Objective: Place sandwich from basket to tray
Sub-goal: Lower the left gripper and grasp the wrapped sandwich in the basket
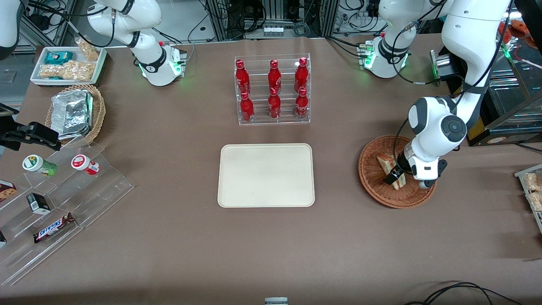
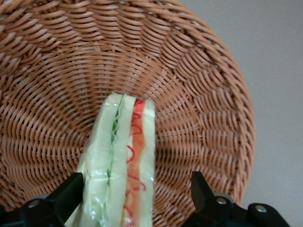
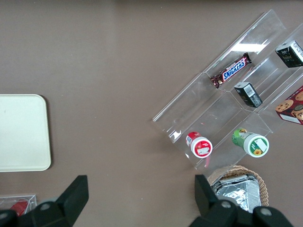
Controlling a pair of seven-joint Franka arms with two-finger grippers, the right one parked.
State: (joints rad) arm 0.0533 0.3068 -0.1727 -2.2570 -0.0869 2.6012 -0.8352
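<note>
tool (image 2: 137,198) spread astride sandwich (image 2: 124,161) in basket (image 1: 372,178) | step: grasp | advice: centre wedge, pinch gently, lift toward tray (image 1: 266,175)

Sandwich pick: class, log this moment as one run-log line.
phase: grasp approach | gripper: open, straddling sandwich in basket | sandwich: not lifted | tray: empty

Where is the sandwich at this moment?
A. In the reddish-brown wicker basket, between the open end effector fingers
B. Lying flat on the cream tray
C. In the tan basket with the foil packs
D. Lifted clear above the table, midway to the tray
A: the sandwich stands in the basket, the end effector open around it, one finger against its wrap; the tray is bare.
</note>
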